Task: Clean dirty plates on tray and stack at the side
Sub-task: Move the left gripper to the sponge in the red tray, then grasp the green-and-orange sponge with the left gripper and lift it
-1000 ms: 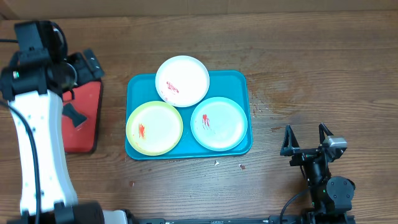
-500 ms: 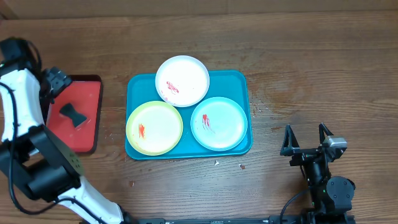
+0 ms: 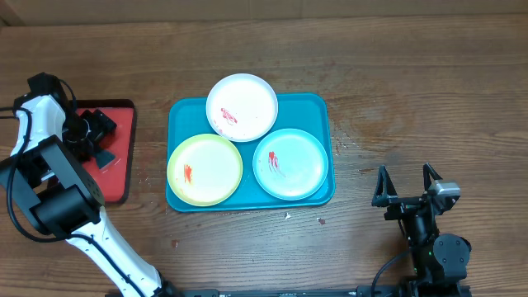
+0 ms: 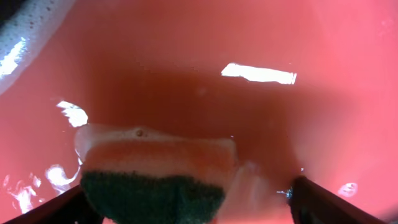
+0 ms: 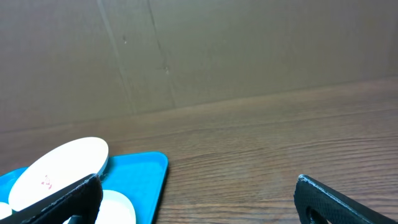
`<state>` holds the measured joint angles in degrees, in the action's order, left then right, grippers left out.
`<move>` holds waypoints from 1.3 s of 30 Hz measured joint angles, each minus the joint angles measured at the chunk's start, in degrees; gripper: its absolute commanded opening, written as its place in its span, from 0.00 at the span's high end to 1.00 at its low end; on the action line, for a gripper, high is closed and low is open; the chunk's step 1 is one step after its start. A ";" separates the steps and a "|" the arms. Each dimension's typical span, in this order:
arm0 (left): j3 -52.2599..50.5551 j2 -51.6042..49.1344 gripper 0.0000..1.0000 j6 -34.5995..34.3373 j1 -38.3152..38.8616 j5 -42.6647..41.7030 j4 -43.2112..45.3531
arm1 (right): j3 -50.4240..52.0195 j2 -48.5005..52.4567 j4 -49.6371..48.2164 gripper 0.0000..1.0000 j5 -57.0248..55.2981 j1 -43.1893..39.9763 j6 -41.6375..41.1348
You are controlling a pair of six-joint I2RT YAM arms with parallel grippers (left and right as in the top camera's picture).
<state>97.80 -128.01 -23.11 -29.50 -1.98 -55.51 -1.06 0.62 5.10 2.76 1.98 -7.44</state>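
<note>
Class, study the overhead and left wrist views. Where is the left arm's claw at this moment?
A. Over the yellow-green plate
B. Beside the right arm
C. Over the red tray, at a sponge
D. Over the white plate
C: the overhead view shows the left claw over the red tray. Its wrist view shows a sponge lying on red plastic between its open fingers.

Robot lab bench, I'd say. I'm seeing a plain wooden table (image 3: 412, 74), a cardboard backdrop (image 5: 249, 50) behind it, and a robot arm (image 3: 431, 243) at its near edge.
</note>
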 measured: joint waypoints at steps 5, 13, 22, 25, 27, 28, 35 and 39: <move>0.09 -0.28 0.94 0.79 -0.09 1.33 -0.07 | 0.00 0.00 0.02 0.00 0.00 0.00 0.00; 0.22 -0.39 0.00 1.05 -0.13 1.92 -1.51 | 0.00 0.00 0.00 0.00 0.00 0.00 0.00; 0.28 -0.81 0.07 1.01 -0.13 -0.42 -13.57 | 0.00 0.00 0.00 0.00 0.02 0.00 0.00; 0.28 -1.05 0.40 1.81 -0.13 -1.16 -14.78 | 0.00 0.00 0.00 0.00 0.02 0.02 0.00; 0.28 -1.14 0.61 2.47 -0.13 -1.49 -14.78 | 0.00 0.00 0.00 0.00 0.02 0.00 0.02; 0.28 -1.14 0.75 2.75 -0.13 -1.70 -14.69 | 0.00 0.00 0.00 0.00 0.00 0.00 -0.02; 0.33 -1.16 0.51 3.17 -0.13 -2.14 -12.81 | 0.00 0.00 -0.02 0.00 0.02 0.00 -0.02; 0.74 -1.07 0.00 3.56 -0.11 -2.27 -9.53 | 0.00 0.00 -0.02 0.00 0.00 0.00 0.02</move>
<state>98.54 -129.08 -19.55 -29.61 -4.25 -65.04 -1.06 0.62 5.08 2.76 1.98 -7.42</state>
